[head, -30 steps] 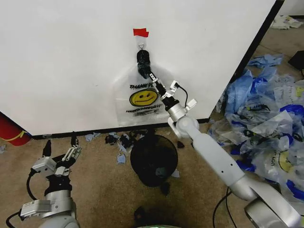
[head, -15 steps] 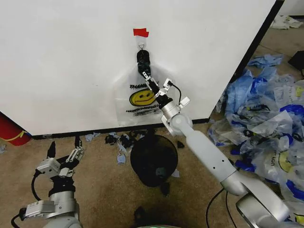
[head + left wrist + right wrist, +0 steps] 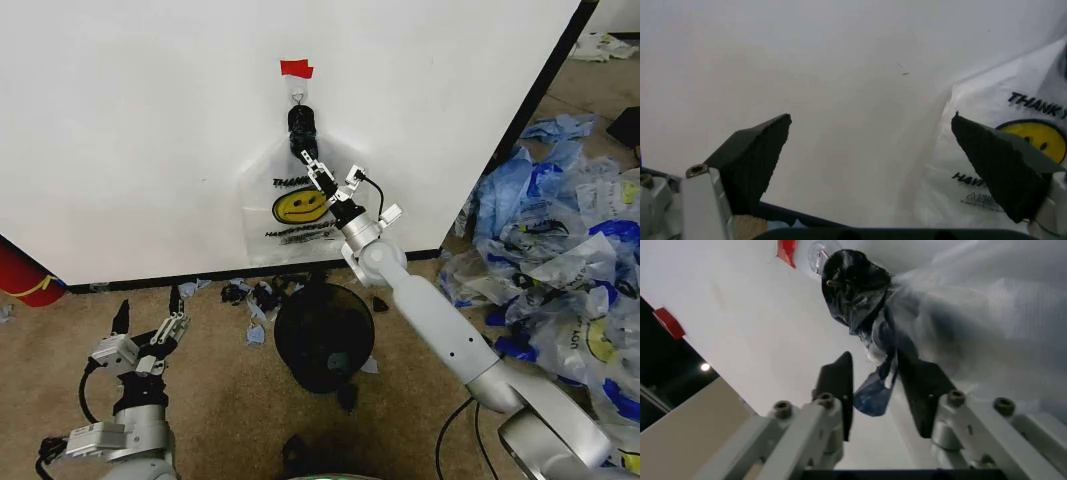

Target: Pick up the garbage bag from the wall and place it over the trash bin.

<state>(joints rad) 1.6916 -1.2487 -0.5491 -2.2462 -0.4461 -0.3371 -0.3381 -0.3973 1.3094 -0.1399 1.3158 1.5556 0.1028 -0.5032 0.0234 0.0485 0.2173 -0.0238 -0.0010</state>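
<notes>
The right gripper (image 3: 875,390) is reaching up just below the hook (image 3: 298,93), its jaws narrowly parted around the twisted handles (image 3: 873,375) of the garbage bag (image 3: 290,205), not visibly clamped. The bag is hanging from the hook, flat against the wall (image 3: 130,130), above the trash bin (image 3: 322,335). Risk: thin plastic tearing or snagging if pulled outward rather than lifted. The left gripper (image 3: 148,320) is waiting wide open, low and well left of the bin.

The trash bin (image 3: 323,335) stands just below the garbage bag (image 3: 293,205), blocking approach from beneath; plastic scraps (image 3: 255,295) litter the baseboard, and open carpet (image 3: 215,390) lies beside it.
</notes>
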